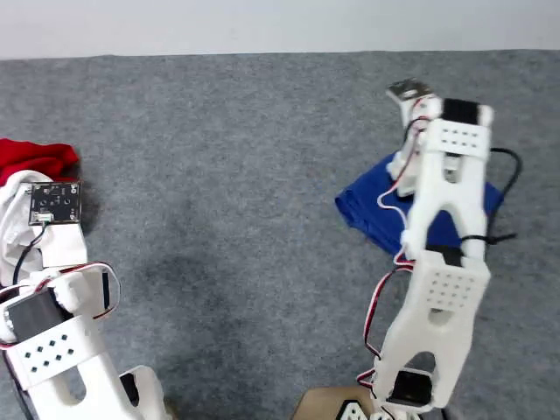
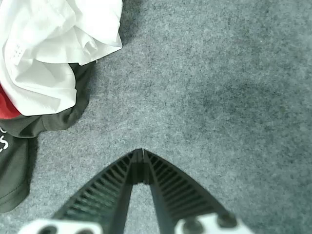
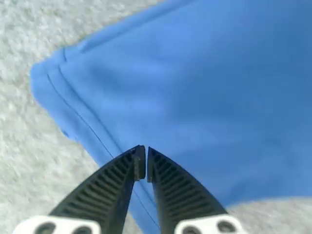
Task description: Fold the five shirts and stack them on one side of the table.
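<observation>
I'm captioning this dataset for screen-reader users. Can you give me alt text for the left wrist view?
The left end effector, shut and empty, is above a bare grey mat. Off to one side lies a loose pile: a crumpled white shirt on top, with a red shirt and a black shirt showing from under it.

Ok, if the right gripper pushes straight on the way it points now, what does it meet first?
Most likely the blue shirt: the right gripper, jaws shut, points onto the cloth close to one edge. How much gap is left between tips and cloth is unclear.
</observation>
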`<action>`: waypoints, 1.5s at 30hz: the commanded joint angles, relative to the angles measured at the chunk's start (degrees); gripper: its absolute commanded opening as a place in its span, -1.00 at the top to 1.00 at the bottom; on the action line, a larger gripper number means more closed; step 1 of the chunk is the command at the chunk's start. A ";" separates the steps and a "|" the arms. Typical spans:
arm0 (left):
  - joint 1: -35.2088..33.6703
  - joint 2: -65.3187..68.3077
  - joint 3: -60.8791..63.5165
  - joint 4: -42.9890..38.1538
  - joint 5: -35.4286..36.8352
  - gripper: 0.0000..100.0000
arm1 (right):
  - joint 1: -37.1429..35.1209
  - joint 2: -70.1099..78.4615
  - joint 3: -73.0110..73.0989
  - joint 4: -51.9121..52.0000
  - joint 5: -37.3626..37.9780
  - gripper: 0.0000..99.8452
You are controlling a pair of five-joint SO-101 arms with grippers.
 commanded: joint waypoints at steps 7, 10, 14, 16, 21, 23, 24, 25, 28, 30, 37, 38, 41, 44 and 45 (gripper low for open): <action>0.35 -0.18 -0.04 -0.62 -0.35 0.99 | -7.34 3.12 -2.64 -0.31 -3.43 0.98; 0.35 -0.18 -0.04 -0.62 -0.35 0.99 | -7.25 0.57 -2.64 -0.22 -3.34 0.98; 0.35 0.00 -0.04 -0.70 -0.35 0.99 | -6.90 -0.92 -2.64 -0.57 -3.16 0.98; 0.35 0.09 -0.04 -0.79 -0.35 0.99 | -6.90 -0.66 -2.64 -0.92 -3.43 0.98; 0.44 0.09 -0.04 -0.88 -0.35 0.99 | -10.42 4.09 -2.55 -1.19 -3.34 0.98; 0.44 0.09 -0.04 -0.88 -0.35 0.99 | -11.12 5.05 -2.64 -0.22 -3.34 0.98; 0.44 0.09 -0.04 -0.88 -0.35 0.99 | -11.30 5.05 -2.73 0.40 -3.34 0.98; 0.44 0.09 -0.04 -0.88 -0.35 0.99 | -11.38 4.79 -2.73 0.92 -3.34 0.98; 0.44 0.18 -0.04 -0.88 -0.35 0.99 | -11.03 1.98 -2.73 2.77 -3.25 0.98; 0.53 0.18 -0.04 -0.88 -0.35 0.99 | -10.42 -1.19 -2.73 4.00 -3.16 0.98; 0.53 0.18 -0.04 -0.97 -0.35 0.99 | -7.96 -12.88 -2.37 6.73 -7.65 0.98; 0.53 0.18 -0.04 -0.97 -0.35 0.99 | -7.08 -14.11 -2.37 6.73 -10.02 0.98; 0.53 0.18 -0.04 -0.97 -0.35 0.99 | -4.18 -15.96 -2.37 6.64 -15.65 0.98; 0.53 0.18 -0.04 -0.97 -0.35 0.99 | -1.54 -15.16 -2.37 6.64 -20.40 0.96; 0.53 0.18 -0.04 -0.97 -0.35 0.99 | -0.84 -14.64 -2.37 6.64 -21.54 0.95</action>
